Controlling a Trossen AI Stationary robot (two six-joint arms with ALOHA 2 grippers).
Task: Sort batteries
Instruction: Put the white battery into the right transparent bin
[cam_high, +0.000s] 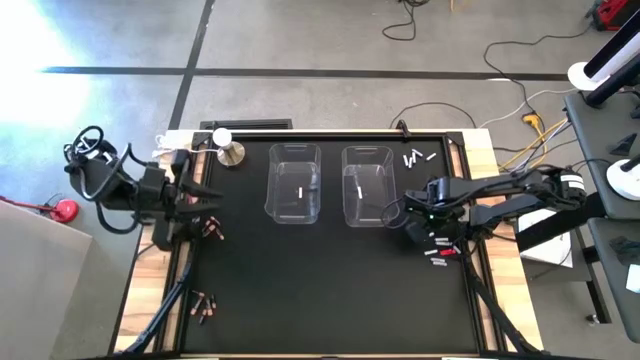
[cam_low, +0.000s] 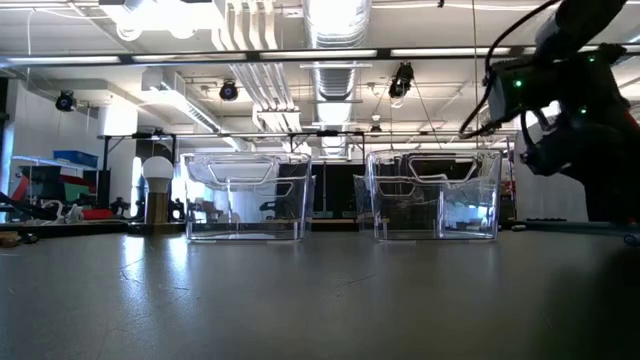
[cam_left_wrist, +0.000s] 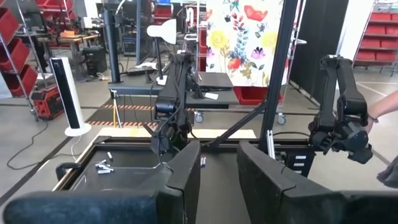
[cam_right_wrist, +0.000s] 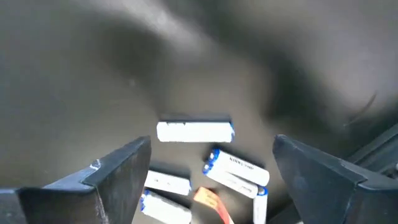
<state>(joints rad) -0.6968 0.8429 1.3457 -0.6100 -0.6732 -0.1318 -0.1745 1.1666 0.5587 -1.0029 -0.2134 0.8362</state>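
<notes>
While your right gripper (cam_right_wrist: 211, 165) hangs with fingers wide apart over white batteries (cam_right_wrist: 194, 131) bunched by the table's right edge | risk: closing pinches two, or nudges one off | left gripper (cam_left_wrist: 217, 180): narrow gap, nothing between, parked left.

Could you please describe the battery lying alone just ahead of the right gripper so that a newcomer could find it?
Start at the right gripper, open above the black table near its right edge. Between its fingers lies a cluster of white batteries with blue ends. The one meant is the white battery lying crosswise by itself, apart from the cluster.
</notes>
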